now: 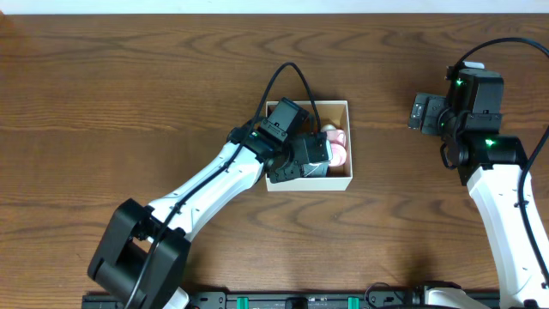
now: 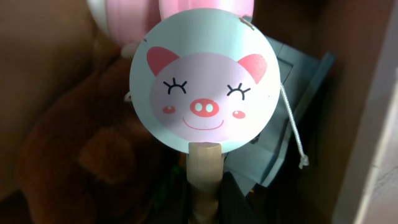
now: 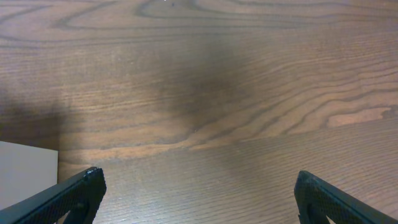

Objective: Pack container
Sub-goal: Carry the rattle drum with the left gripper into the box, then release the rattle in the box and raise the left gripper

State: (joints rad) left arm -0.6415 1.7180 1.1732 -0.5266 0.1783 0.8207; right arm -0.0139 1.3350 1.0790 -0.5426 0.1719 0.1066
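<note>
The container (image 1: 346, 144), a square white-walled cardboard box, sits mid-table. My left gripper (image 1: 310, 160) reaches into it. In the left wrist view it is shut on the wooden handle (image 2: 203, 168) of a pig-face rattle drum (image 2: 205, 87), light blue with a pink pig face, held over the box's contents. A brown plush toy (image 2: 81, 155), a grey-blue piece (image 2: 292, 112) and a pink toy (image 1: 340, 146) lie inside. The box wall shows in the left wrist view (image 2: 373, 155). My right gripper (image 3: 196, 186) is open and empty above bare table, right of the box; it also shows overhead (image 1: 426, 113).
The wooden table (image 1: 129, 103) spreads all around the box. A white corner of the box (image 3: 25, 171) shows at the lower left of the right wrist view. A dark rail (image 1: 343, 300) runs along the table's front edge.
</note>
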